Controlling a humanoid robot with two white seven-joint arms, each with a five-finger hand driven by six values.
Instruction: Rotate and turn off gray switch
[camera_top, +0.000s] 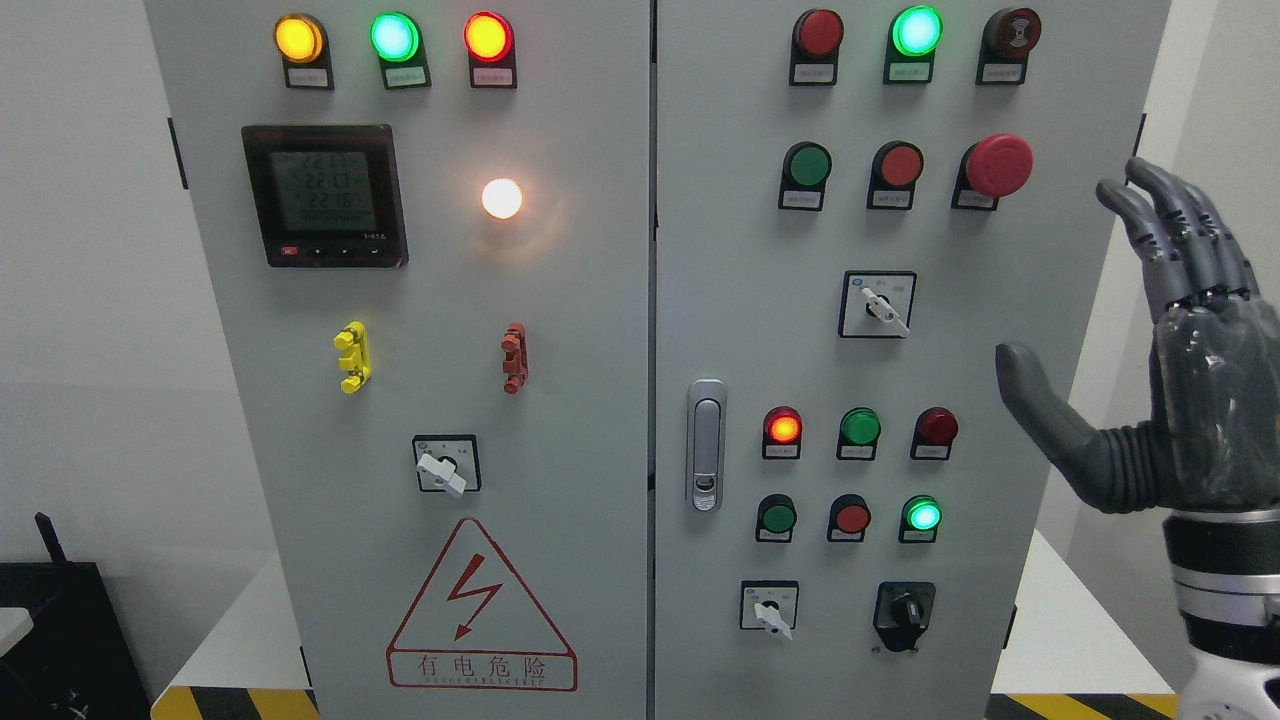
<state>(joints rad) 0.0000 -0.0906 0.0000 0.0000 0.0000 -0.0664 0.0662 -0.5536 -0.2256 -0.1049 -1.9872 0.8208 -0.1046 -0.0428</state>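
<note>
Nearest, at the right edge, the robot's right hand (1170, 380) rises from its silver wrist with the palm turned toward the cabinet, its 4 dark fingers (1175, 235) held straight and close together, pointing up, and the thumb (1040, 400) stretched out to the left; it holds nothing and touches nothing, standing clear of the cabinet's right side. Beyond it stands the gray control cabinet (600, 400) with 2 doors. On the right door, 2 gray switches sit in black-framed square plates: the upper gray switch (880, 306) is in the middle of the door, its white lever angled down to the right, well to the left of the thumb; the lower gray switch (770, 608) is near the bottom, beside a black rotary knob (905, 612). A third gray switch (446, 465) sits on the left door above the red lightning warning triangle (480, 610). Which of them the task means I cannot tell. Higher on the right door a red mushroom button (998, 165) stands out, and a metal door latch (706, 445) lies along its left edge. On the left door, a digital meter (325, 195) shows lit figures, beside a glowing white lamp (501, 198).
</note>
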